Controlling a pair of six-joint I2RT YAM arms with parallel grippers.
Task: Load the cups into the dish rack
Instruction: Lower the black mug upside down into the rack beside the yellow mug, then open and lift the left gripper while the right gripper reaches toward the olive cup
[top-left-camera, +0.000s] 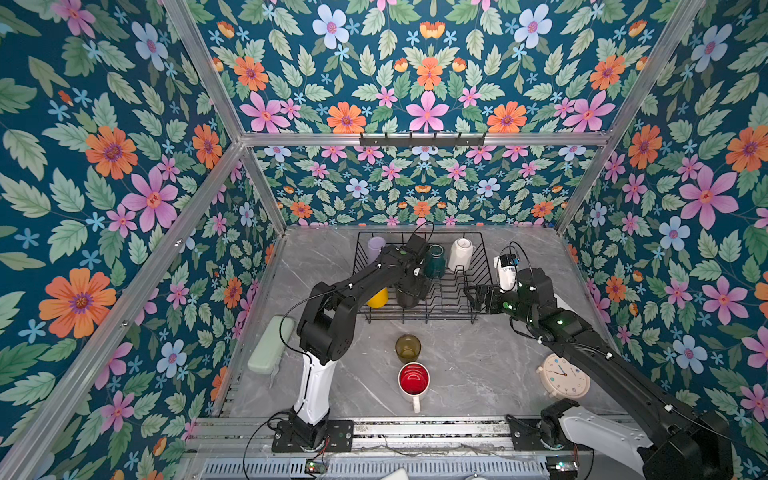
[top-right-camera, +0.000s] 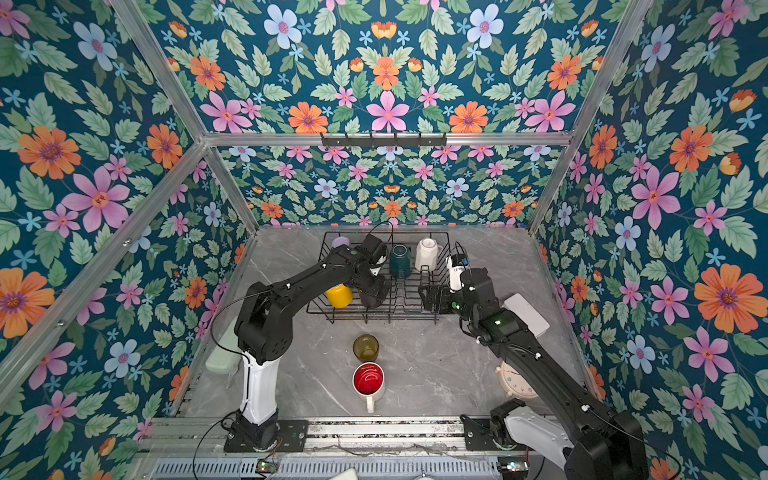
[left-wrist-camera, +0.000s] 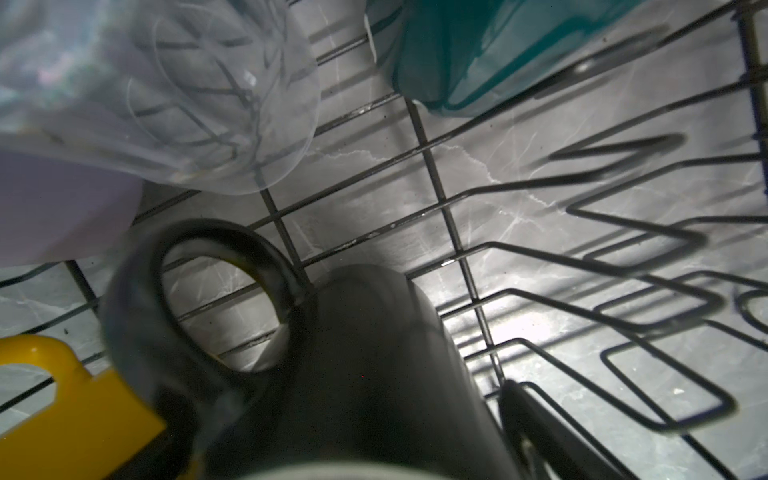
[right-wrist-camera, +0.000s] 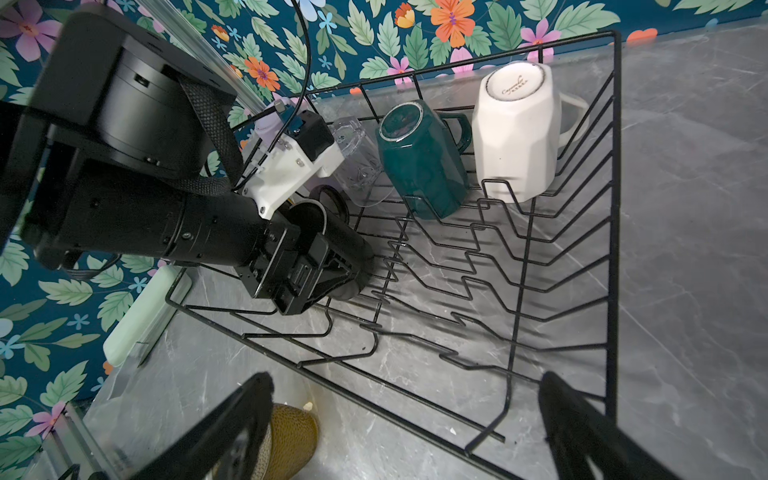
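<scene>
My left gripper (top-left-camera: 409, 289) sits spread around the black mug (right-wrist-camera: 345, 245) by the dish rack's (right-wrist-camera: 614, 166) near edge. The mug is mouth up, roughly upright, handle toward the far edge. Right gripper (right-wrist-camera: 409, 415) gapes empty.

Grey marble tbl (top-left-camera: 478, 365) w/ dish rack (top-left-camera: 453, 291), olive glass (top-left-camera: 407, 348), red-lined white mug (top-left-camera: 414, 380), clock (top-left-camera: 564, 376), green block (top-left-camera: 270, 351)

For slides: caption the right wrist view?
Left gripper at black mug in dish rack, beside inverted teal mug and white faceted mug.
</scene>
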